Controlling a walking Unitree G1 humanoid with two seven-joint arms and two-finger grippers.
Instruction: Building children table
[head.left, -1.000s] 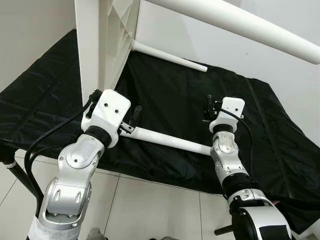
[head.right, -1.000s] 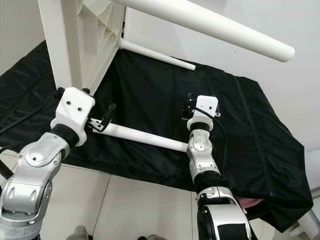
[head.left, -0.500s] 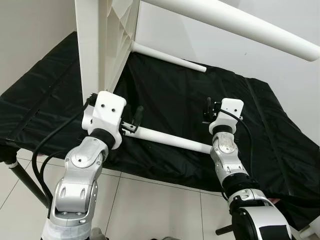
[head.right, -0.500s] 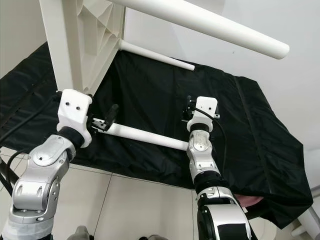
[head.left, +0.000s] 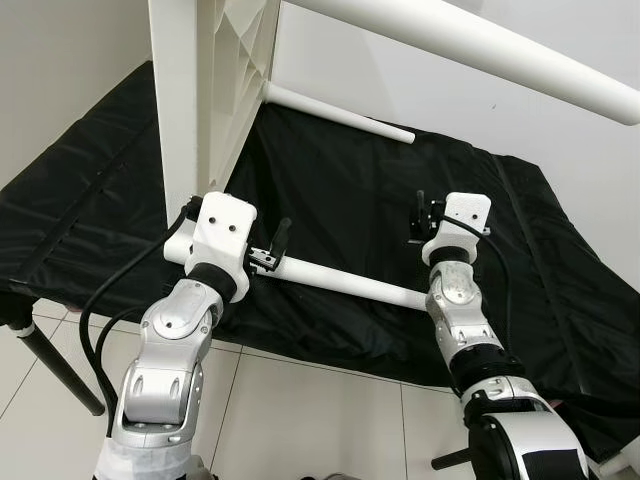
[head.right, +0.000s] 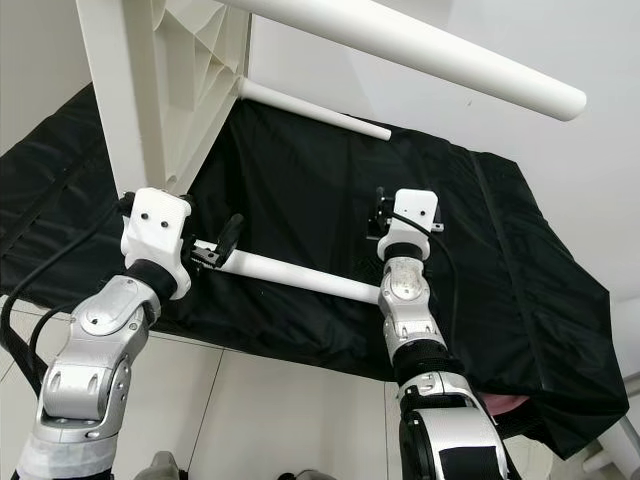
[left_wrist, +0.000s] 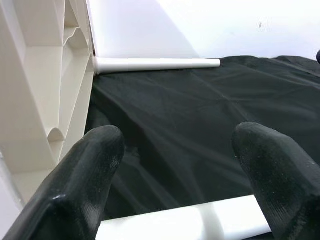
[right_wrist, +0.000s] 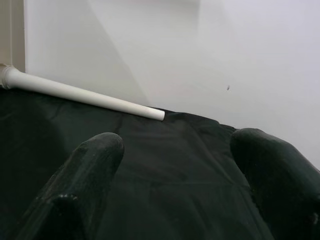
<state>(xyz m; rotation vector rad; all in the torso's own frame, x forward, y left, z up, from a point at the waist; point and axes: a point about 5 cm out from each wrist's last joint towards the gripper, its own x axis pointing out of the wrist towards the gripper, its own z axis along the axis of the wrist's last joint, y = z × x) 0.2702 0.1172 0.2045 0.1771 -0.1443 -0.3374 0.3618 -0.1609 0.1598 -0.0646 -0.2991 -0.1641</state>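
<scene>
Left end effector (head.left: 272, 246) shifted rightward along loose white leg (head.left: 340, 281), fingers spread above it, right end effector (head.left: 420, 214) open, empty, upended tabletop (head.left: 205, 90) close beside, black cloth (head.left: 370, 190) beneath.

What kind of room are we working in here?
Probably a bare indoor assembly corner: plain white wall, pale tiled floor, and a black-draped work surface holding the white table top and its legs.
</scene>
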